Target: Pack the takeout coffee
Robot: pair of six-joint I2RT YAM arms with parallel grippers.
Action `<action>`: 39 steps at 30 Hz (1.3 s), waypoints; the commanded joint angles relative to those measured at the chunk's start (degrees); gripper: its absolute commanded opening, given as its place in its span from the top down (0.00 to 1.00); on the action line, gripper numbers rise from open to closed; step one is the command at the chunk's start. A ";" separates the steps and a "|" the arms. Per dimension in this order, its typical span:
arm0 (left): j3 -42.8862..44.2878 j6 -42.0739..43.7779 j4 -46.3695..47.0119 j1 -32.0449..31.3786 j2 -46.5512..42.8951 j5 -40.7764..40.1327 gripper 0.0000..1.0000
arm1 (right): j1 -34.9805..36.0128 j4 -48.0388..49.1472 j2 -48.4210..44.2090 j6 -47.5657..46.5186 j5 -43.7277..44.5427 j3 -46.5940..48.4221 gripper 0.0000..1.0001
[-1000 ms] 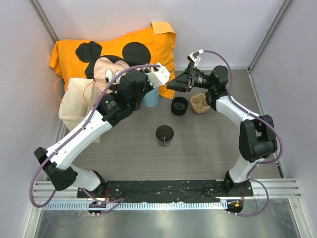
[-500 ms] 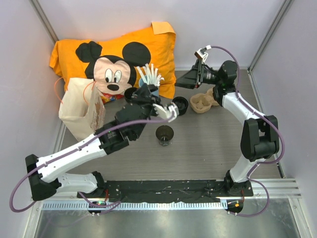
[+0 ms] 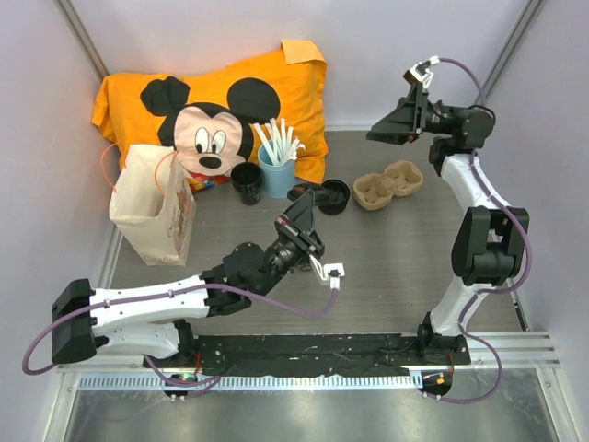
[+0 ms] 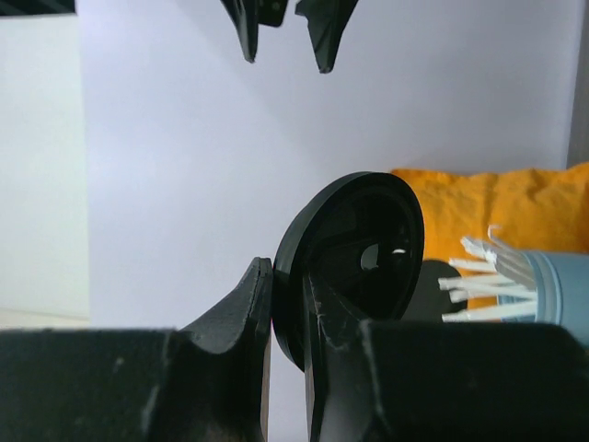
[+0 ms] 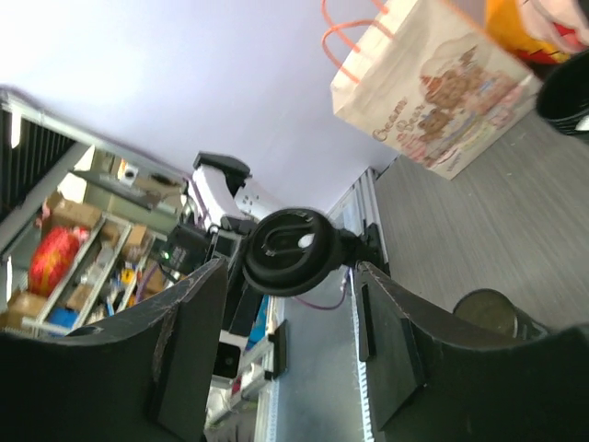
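My left gripper (image 4: pixel 287 276) is shut on the rim of a round black lid (image 4: pixel 354 249) with a small hole and holds it upright in the air. From above, the left gripper (image 3: pixel 306 204) sits mid-table beside a squat black ring piece (image 3: pixel 336 195). The lid also shows in the right wrist view (image 5: pixel 294 250). A dark translucent cup, the takeout coffee (image 5: pixel 485 311), shows only at that view's lower right. My left arm hides it from above. I cannot tell whether it has a lid. My right gripper (image 3: pixel 375 132) is open, empty and raised at the back right.
A paper bag (image 3: pixel 152 207) with orange handles stands at the left. A blue cup of white sticks (image 3: pixel 278 170) and a black cup (image 3: pixel 247 181) stand before the orange Mickey pillow (image 3: pixel 212 101). A cardboard cup carrier (image 3: pixel 388 184) lies at the right.
My left arm has moved sideways over the table, and its gripper now holds the black lid upright. My right arm has swung further back and right, away from the carrier.
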 commanded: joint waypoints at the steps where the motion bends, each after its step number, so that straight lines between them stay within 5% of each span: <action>1: -2.90 8.62 14.18 -3.85 -0.08 6.73 0.98 | -5.89 23.97 -1.61 8.87 -3.58 7.21 0.37; 9: -1.33 10.82 17.08 -9.74 2.38 7.09 0.98 | -22.32 22.92 -15.31 2.90 2.47 18.46 0.31; 12: -0.18 10.65 17.69 -10.36 3.61 7.09 0.98 | -30.76 6.27 -20.33 -11.73 8.45 16.90 0.29; 15: 0.79 11.17 18.57 -11.06 4.66 7.96 0.98 | -34.91 -42.30 -31.82 -59.86 18.27 15.12 0.25; 16: 0.96 11.43 18.84 -11.41 4.67 8.23 0.98 | -34.65 -74.93 -34.90 -74.91 23.18 18.18 0.24; 17: 1.05 12.05 19.19 -12.03 4.84 8.41 0.98 | -32.99 -80.13 -35.02 -86.46 26.19 22.47 0.23; 22: 1.05 14.42 20.33 -14.40 5.46 10.24 0.98 | -33.15 -86.93 -34.41 -89.03 17.18 21.73 0.24; 26: -3.41 17.84 22.61 -16.95 4.15 13.40 0.98 | -33.41 -106.62 -30.98 -101.78 7.60 24.89 0.25; 30: -9.21 21.80 25.69 -19.15 2.91 18.07 0.98 | -33.41 -105.15 -31.50 -98.98 1.62 19.36 0.27; 32: -10.72 23.47 26.40 -20.03 2.21 19.56 0.98 | -33.06 -92.03 -33.86 -87.87 -2.07 10.98 0.27; 33: -11.51 23.65 26.57 -20.29 2.12 19.92 0.98 | -32.37 -79.52 -38.06 -78.41 -2.43 5.43 0.27; 34: -11.52 24.18 26.57 -20.30 1.94 20.27 0.98 | -30.79 -39.28 -39.58 -47.43 -2.52 -0.71 0.27; 35: -11.60 24.36 26.66 -20.30 1.94 20.62 0.99 | -30.34 -21.47 -39.85 -35.29 -3.48 -8.26 0.25; 36: -11.17 24.36 26.75 -20.30 2.03 20.89 0.99 | -29.38 -12.59 -39.33 -26.90 -3.58 -9.20 0.25; 39: -10.81 24.62 26.84 -20.38 2.12 21.76 1.00 | -29.11 -10.75 -38.36 -23.12 -3.67 -11.84 0.27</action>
